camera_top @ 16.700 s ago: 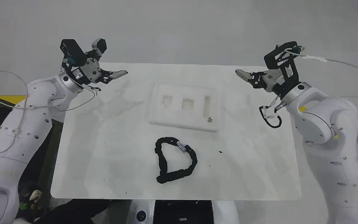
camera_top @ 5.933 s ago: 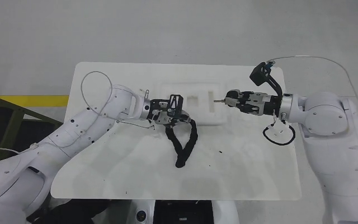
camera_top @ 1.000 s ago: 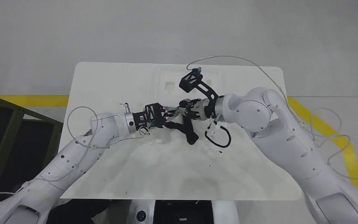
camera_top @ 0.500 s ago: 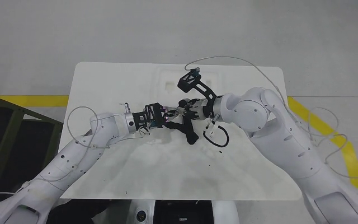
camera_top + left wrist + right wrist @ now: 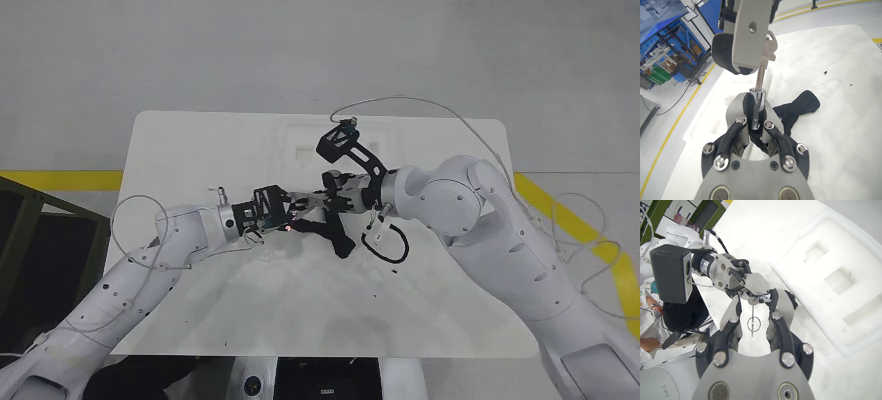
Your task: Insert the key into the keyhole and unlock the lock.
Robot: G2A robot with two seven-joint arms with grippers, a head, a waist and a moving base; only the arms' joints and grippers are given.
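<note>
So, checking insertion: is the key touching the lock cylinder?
Touching. The left wrist view shows the key blade sunk into the end of the lock cylinder.

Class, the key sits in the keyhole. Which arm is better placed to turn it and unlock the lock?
Right. The right gripper has open fingers either side of the key, ready to close and twist. The left gripper is shut on the lock, steadying it, so probably best kept there.

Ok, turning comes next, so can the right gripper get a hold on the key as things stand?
Probably yes: the key, seated in the lock that the left gripper clamps, stands free between the open jaws of the right gripper, with nothing in between.
</note>
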